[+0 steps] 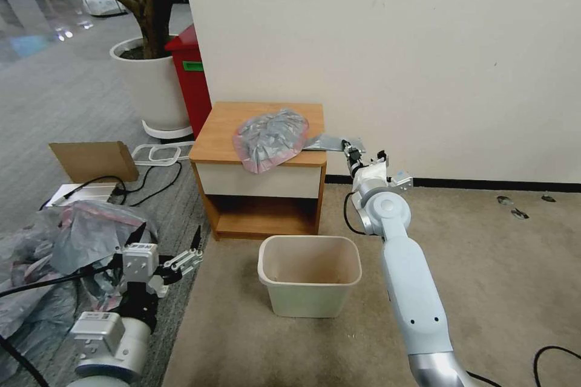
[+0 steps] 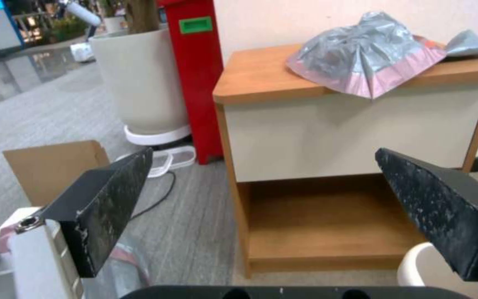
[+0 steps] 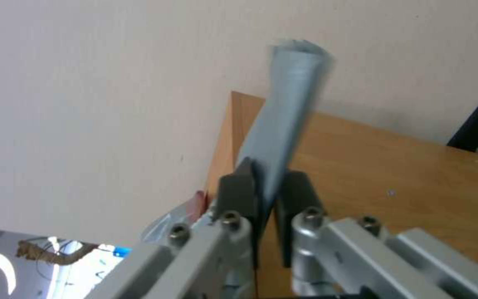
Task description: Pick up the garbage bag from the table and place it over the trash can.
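The garbage bag (image 1: 271,138), crumpled grey plastic with a pink rim, lies on the table (image 1: 242,127) and hangs slightly over its front edge. A grey corner of it stretches right to my right gripper (image 1: 348,150), which is shut on it just off the table's right front corner. In the right wrist view the pads of that gripper (image 3: 267,178) pinch the grey strip of bag (image 3: 283,112) beside the table's wooden side. My left gripper (image 1: 167,239) hangs low on the left, open and holding nothing. The cream trash can (image 1: 310,302) stands open on the floor before the table.
A red bin (image 1: 189,72) and a white planter (image 1: 151,84) stand left of the table. A cardboard piece (image 1: 94,160), cables and a heap of grey-pink bags (image 1: 60,242) lie by the left arm. The wall runs right behind the table.
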Controlling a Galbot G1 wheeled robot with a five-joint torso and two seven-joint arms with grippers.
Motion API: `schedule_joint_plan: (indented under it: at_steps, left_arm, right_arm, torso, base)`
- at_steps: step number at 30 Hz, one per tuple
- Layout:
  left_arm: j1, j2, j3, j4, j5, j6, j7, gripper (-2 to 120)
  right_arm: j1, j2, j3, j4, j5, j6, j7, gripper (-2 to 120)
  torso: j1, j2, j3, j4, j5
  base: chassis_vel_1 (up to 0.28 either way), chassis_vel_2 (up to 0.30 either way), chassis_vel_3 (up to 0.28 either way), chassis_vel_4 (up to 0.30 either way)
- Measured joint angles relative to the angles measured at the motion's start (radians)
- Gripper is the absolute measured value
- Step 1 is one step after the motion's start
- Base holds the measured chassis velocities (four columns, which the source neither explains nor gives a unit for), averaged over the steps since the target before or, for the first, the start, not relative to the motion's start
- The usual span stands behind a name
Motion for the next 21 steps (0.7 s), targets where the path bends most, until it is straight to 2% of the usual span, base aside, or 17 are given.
schedule_joint_plan:
  at_steps: [1, 2, 4, 6, 9, 10, 16, 18, 20, 21]
  left_arm:
    - [0.000, -0.001, 0.001, 0.000, 0.005, 0.000, 0.001, 100]
    - [0.000, -0.001, 0.002, 0.000, 0.007, 0.001, 0.002, 100]
    - [-0.001, -0.001, 0.002, 0.000, 0.008, 0.001, 0.002, 100]
    - [-0.004, -0.002, 0.005, 0.000, 0.010, 0.003, 0.005, 100]
    - [-0.007, -0.002, 0.007, 0.000, 0.011, 0.005, 0.008, 100]
    - [-0.009, -0.003, 0.008, 0.000, 0.012, 0.006, 0.009, 100]
    - [-0.008, -0.006, 0.008, 0.000, 0.044, 0.004, 0.010, 100]
    - [-0.007, -0.007, 0.007, 0.000, 0.055, 0.002, 0.010, 100]
    - [-0.006, -0.007, 0.007, 0.000, 0.062, 0.000, 0.010, 100]
    - [-0.006, -0.007, 0.007, 0.000, 0.062, 0.000, 0.010, 100]
  right_arm:
    - [-0.012, -0.006, -0.007, 0.026, 0.001, 0.000, 0.006, 0]
    - [-0.036, -0.014, -0.018, 0.073, 0.001, 0.000, 0.016, 0]
    - [-0.044, -0.017, -0.023, 0.089, 0.002, 0.000, 0.020, 0]
    - [-0.095, -0.031, -0.048, 0.179, 0.009, 0.000, 0.047, 0]
    - [-0.128, -0.042, -0.062, 0.226, 0.012, 0.001, 0.060, 0]
    - [-0.172, -0.056, -0.079, 0.285, 0.016, 0.001, 0.077, 0]
    - [-0.290, -0.090, -0.131, 0.429, 0.029, 0.002, 0.130, 0]
    - [-0.326, -0.100, -0.158, 0.477, 0.030, 0.009, 0.150, 0]
    - [-0.398, -0.117, -0.225, 0.579, 0.026, 0.026, 0.193, 0]
    - [-0.398, -0.117, -0.225, 0.579, 0.026, 0.026, 0.193, 0]
  torso:
    - [0.000, 0.000, 0.000, 0.0000, 0.0000]
    - [0.000, 0.000, 0.000, 0.0000, -0.0001]
    - [0.000, 0.000, 0.000, -0.0001, -0.0001]
    - [0.000, 0.000, 0.000, 0.0002, -0.0001]
    - [0.000, 0.000, 0.000, 0.0001, -0.0001]
    - [0.000, 0.000, 0.000, -0.0001, -0.0001]
    - [0.000, 0.000, 0.000, 0.0000, 0.0000]
    - [0.000, 0.000, 0.000, -0.0001, 0.0000]
    - [0.000, 0.000, 0.000, 0.0000, -0.0001]
    - [0.000, 0.000, 0.000, 0.0000, -0.0001]
  base:
    - [0.000, 0.000, 0.000, 0.000]
    - [0.000, 0.000, 0.000, 0.000]
    - [0.000, 0.000, 0.000, 0.000]
    - [0.000, 0.000, 0.000, 0.000]
    - [0.000, 0.000, 0.000, 0.000]
    - [0.000, 0.000, 0.000, 0.000]
    - [0.000, 0.000, 0.000, 0.000]
    - [0.000, 0.000, 0.000, 0.000]
    - [0.000, 0.000, 0.000, 0.000]
    - [0.000, 0.000, 0.000, 0.000]
